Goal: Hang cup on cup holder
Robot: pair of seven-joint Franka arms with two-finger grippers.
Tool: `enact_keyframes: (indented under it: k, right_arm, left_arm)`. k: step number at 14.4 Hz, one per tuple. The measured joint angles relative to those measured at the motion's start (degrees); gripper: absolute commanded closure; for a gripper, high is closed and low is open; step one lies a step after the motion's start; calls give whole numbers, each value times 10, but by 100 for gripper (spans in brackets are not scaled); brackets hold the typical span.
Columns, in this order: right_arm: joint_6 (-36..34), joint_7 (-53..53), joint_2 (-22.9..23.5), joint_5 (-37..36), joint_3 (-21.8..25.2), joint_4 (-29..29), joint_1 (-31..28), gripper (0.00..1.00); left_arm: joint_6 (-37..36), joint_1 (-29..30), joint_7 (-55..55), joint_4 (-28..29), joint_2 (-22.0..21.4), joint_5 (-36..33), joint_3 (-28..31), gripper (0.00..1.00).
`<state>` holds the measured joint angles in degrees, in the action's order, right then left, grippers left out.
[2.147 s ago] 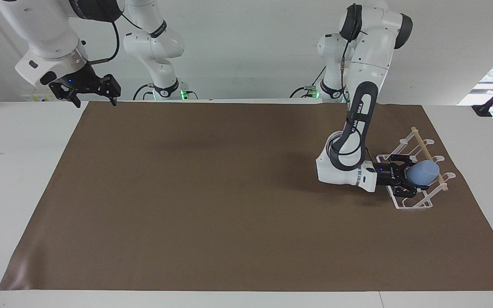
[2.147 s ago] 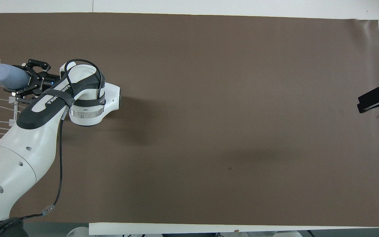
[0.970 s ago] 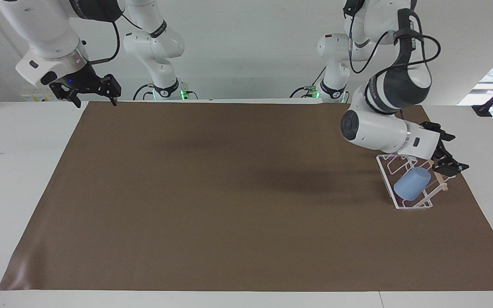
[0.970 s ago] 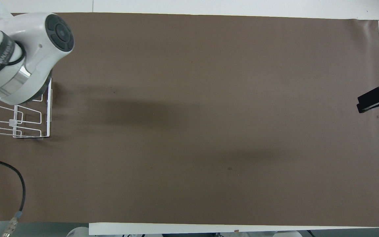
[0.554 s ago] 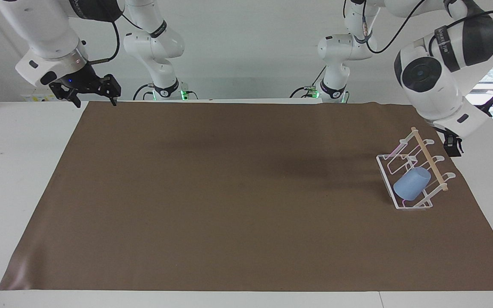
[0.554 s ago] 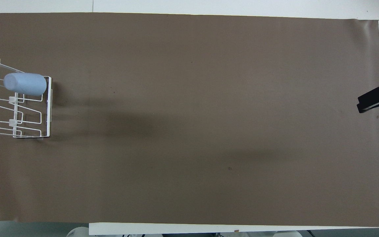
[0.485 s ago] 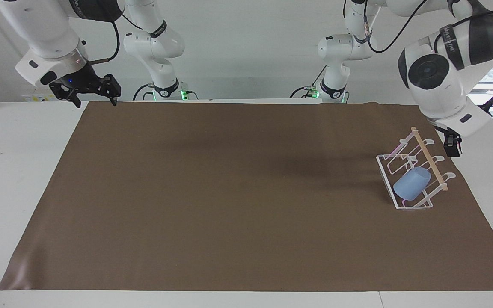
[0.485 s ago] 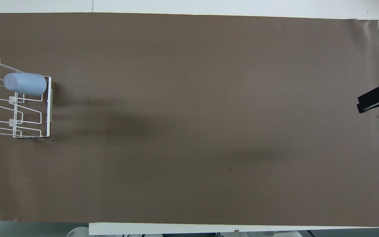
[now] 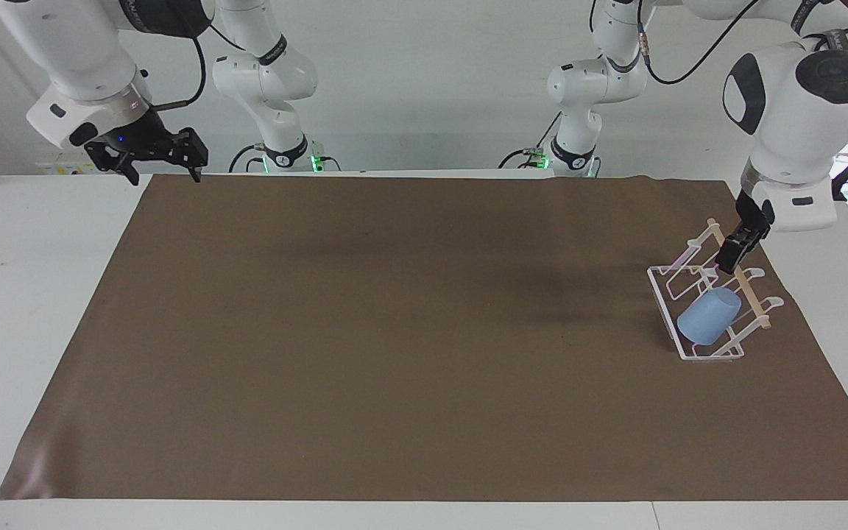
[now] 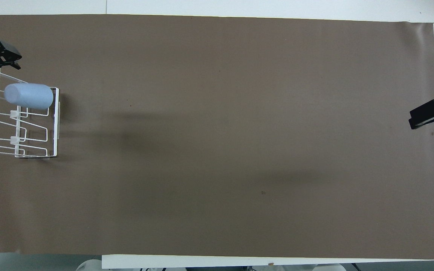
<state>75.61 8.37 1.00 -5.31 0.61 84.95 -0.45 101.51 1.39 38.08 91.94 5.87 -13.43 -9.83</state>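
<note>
- You are looking at a robotics lab: white robot arms [image 9: 792, 110] are standing bolted at a white worktop [image 9: 26, 294].
- A brown mat [image 9: 409, 331] is covering it.

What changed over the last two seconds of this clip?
The left pincer let go of the cup, leaving it on the cup holder, then lifted away empty and now hangs over the holder's wooden bar. The right pincer, open, stayed waiting; the holder did not move.

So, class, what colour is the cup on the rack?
Light blue cup, clearest in the overhead view.
</note>
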Motion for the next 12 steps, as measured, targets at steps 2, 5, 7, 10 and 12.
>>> enact_keyframes:
  k: [2,5,7,10,12]
  right_arm:
    - [0,0,0,0,0,0,0,0]
    - [0,0,0,0,0,0,0,0]
    - [0,0,0,0,0,0,0,0]
    - [0,0,0,0,0,0,0,0]
    - [0,0,0,0,0,0,0,0]
  left_arm:
    - [-3,-27,-1,3,-1,22,-5,0]
    - [-37,-64,-43,3,-5,37,-7,0]
    - [-81,-68,-113,-7,-9,65,-6,0]
    - [-166,-62,-240,-46,-12,83,1,0]
    - [-210,-50,-302,-69,-13,84,8,0]
